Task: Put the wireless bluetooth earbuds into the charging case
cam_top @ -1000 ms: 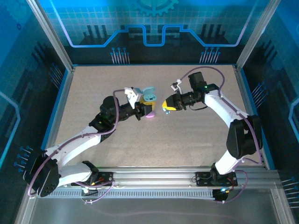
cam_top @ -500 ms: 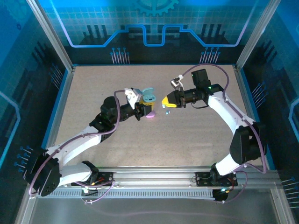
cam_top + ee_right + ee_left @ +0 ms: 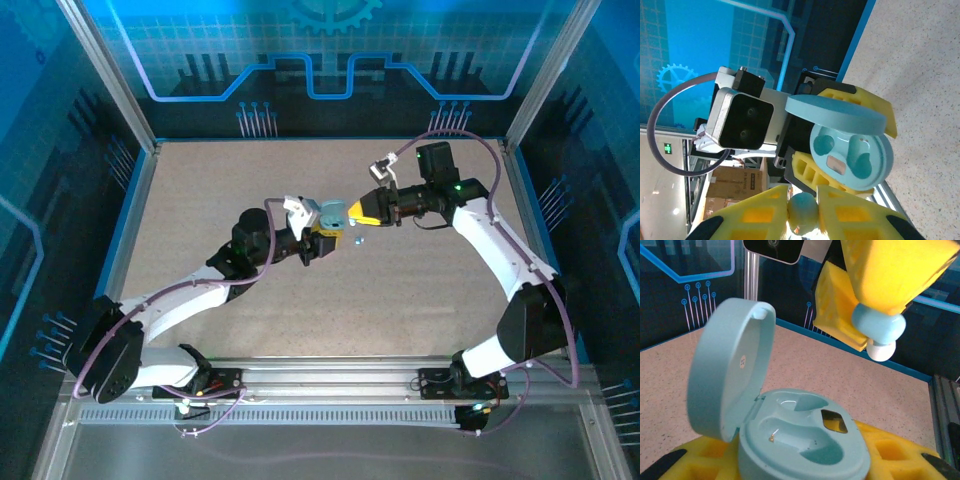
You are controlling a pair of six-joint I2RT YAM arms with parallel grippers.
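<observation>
Arms are extended toward the middle of the table [image 3: 200, 200] in the top view. Both wrists are bent inward, so the left gripper [image 3: 320, 244] and right gripper [image 3: 357, 212] face each other, near but apart.

The left gripper is clamped on the charging case [image 3: 805, 442], which is held off the table. The case is pale teal, its lid [image 3: 727, 367] is hinged upright, and 2 moulded wells are exposed.

The right gripper is closed narrowly on 1 teal earbud [image 3: 879, 326] with its white tip downward. The earbud is held above and to the right of the case and is not touching it.

In the right wrist view the earbud is seen pinched between the yellow fingers [image 3: 850, 210], and the wells are turned toward the camera.

In the top view, 1 small pale item [image 3: 358, 240] is recorded on the table just below the right gripper. It is too small to identify.
</observation>
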